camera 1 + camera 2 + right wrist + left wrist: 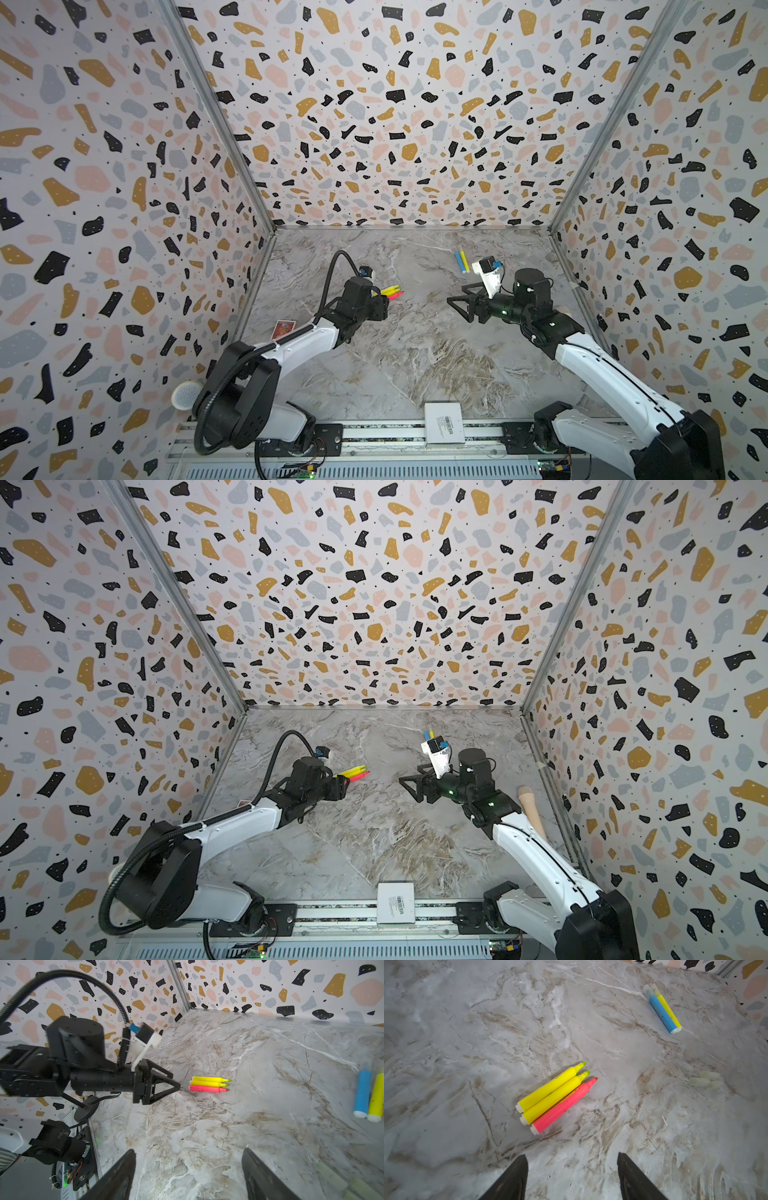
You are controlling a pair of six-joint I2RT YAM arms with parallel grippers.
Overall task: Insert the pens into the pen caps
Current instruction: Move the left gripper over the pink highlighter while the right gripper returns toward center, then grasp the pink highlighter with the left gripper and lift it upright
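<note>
While the left tool (571,1154) and the right tool (189,1149) both stand wide and empty, three uncapped pens (556,1095) lie just ahead of the left one, and clear caps (705,1081) near the right. The step, I judge, is picking a pen: grip its barrel, tip left free.

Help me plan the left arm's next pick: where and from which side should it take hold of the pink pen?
Grip the pink pen mid-barrel, bringing the left claw straight down, jaws across its width. It lies flat with one long side free, the other against a yellow pen, so one jaw probably has to wedge into that seam. Keep off the uncapped tip.
</note>
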